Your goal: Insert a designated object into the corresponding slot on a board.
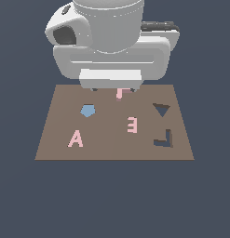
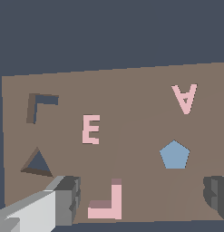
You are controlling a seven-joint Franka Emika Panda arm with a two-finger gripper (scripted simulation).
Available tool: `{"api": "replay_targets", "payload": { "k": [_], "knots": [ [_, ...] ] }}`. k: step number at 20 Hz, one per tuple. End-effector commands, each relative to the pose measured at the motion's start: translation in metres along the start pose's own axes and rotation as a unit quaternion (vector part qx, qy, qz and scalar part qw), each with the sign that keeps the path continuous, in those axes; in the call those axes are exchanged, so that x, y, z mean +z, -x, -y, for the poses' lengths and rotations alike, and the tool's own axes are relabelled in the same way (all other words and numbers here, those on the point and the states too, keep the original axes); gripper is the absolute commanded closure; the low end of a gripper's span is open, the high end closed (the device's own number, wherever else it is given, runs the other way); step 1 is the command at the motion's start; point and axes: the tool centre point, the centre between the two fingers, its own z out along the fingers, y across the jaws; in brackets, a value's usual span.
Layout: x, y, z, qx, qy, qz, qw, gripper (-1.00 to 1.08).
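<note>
The pale-pink L-shaped block (image 2: 114, 202) lies flat on the brown board (image 2: 131, 90), near its far edge in the exterior view, where only part of the block (image 1: 119, 94) shows below the robot hand. My gripper (image 2: 141, 194) hangs over it, open, with one grey finger (image 2: 65, 197) on each side of the block and not touching it. The gripper (image 1: 114, 89) is mostly hidden by the hand in the exterior view. The dark L-shaped slot (image 1: 165, 139) (image 2: 38, 105) sits empty at the board's near corner on the exterior view's right.
On the board are a pink E (image 1: 131, 124) (image 2: 90, 129), a pink A (image 1: 75, 138) (image 2: 185, 97), a blue pentagon (image 1: 88, 110) (image 2: 174, 155) and a dark triangular recess (image 1: 161, 109) (image 2: 37, 164) just behind the slot. Dark floor surrounds the board.
</note>
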Motion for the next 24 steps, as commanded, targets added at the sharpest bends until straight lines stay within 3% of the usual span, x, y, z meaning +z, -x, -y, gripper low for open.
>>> {"api": "replay_targets", "payload": {
  "k": [1, 11, 24],
  "knots": [
    [0.000, 0.000, 0.000, 0.000, 0.000, 0.000, 1.0000, -0.92],
    [0.019, 0.016, 0.005, 0.000, 0.002, 0.002, 1.0000, -0.92],
    [0.095, 0.080, 0.024, -0.002, 0.012, 0.010, 0.9999, -0.92]
  ]
}}
